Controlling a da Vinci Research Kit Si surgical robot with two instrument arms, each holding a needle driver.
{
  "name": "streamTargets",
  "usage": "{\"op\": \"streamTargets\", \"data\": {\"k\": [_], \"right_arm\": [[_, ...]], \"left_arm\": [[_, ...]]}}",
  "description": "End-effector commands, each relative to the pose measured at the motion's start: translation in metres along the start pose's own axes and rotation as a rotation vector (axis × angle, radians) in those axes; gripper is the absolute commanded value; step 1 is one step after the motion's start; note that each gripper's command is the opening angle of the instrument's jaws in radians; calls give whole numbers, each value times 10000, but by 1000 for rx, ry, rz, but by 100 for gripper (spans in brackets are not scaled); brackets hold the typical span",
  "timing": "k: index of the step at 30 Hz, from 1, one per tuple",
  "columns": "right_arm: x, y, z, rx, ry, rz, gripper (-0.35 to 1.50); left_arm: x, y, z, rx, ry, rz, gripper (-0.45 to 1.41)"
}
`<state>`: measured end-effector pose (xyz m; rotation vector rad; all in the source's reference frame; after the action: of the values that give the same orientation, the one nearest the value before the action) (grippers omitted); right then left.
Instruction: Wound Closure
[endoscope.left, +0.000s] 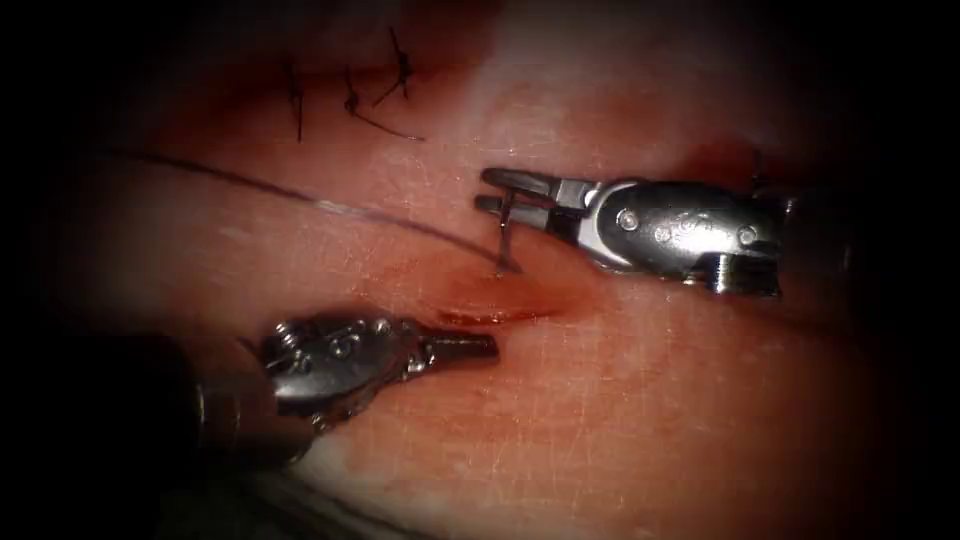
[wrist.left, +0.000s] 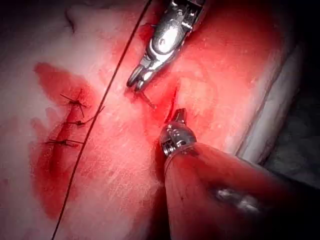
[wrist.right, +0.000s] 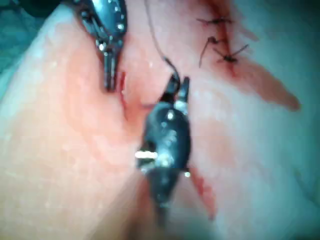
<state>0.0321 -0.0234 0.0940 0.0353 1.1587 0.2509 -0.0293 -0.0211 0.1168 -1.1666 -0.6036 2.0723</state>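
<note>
Right tool (endoscope.left: 497, 191) jaws are open around the needle (endoscope.left: 505, 245), which dips into the tissue (endoscope.left: 640, 400) at 6 o'clock of them, beside the cut (endoscope.left: 490, 316). Left tool (endoscope.left: 470, 347) jaws pressed together, empty, thread (endoscope.left: 330, 205) trailing toward 10 o'clock.

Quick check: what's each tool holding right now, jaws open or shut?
Left tool: jaws shut, holding nothing, beside the cut.
Right tool: jaws open around the needle, whose tip enters the tissue just above the cut.
</note>
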Motion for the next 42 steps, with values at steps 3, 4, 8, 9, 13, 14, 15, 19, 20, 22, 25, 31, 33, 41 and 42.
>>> {"op": "streamTargets", "data": {"k": [3, 4, 8, 9, 13, 14, 15, 19, 20, 22, 25, 31, 33, 41, 42], "right_arm": [[7, 5, 5, -9, 11, 50, -35], [8, 6, 5, -10, 10, 63, -35], [11, 10, 4, -18, 15, 127, -35], [13, 11, 3, -22, 14, 135, -35], [29, 25, -4, -33, 34, 194, -35], [31, 26, -4, -35, 36, 208, -35], [32, 26, -5, -35, 36, 215, -35], [29, 23, -3, -27, 15, 251, -35], [26, 22, -2, -20, 10, 254, -35], [25, 22, -1, -18, 10, 271, -35], [25, 22, -2, -2, 6, 295, -35], [18, 18, 4, 39, -37, 438, -35], [14, 16, 8, 63, -54, 474, -35], [5, 3, 13, 139, -104, 544, -35], [5, 4, 13, 141, -106, 555, -35]], "left_arm": [[-7, 1, 9, -2, -1, -1, -6], [-8, 1, 10, -2, -1, 0, -6], [-9, 1, 11, -1, -1, 1, -8], [-9, 1, 11, -1, -1, 1, -8], [-12, 1, 14, 4, -6, 4, -8], [-13, 1, 14, 4, -6, 4, -8], [-13, 1, 14, 4, -6, 4, -8], [-13, 1, 14, 4, -9, 4, -8], [-13, 1, 14, 4, -9, 4, -8], [-13, 1, 14, 4, -9, 5, -8], [-15, -1, 14, 4, -10, 7, -8], [-17, -4, 13, 4, -16, 10, -10], [-17, -4, 13, 5, -19, 10, -10], [-18, -6, 9, 3, -25, 12, -10], [-19, -7, 8, 5, -25, 12, -10]]}}
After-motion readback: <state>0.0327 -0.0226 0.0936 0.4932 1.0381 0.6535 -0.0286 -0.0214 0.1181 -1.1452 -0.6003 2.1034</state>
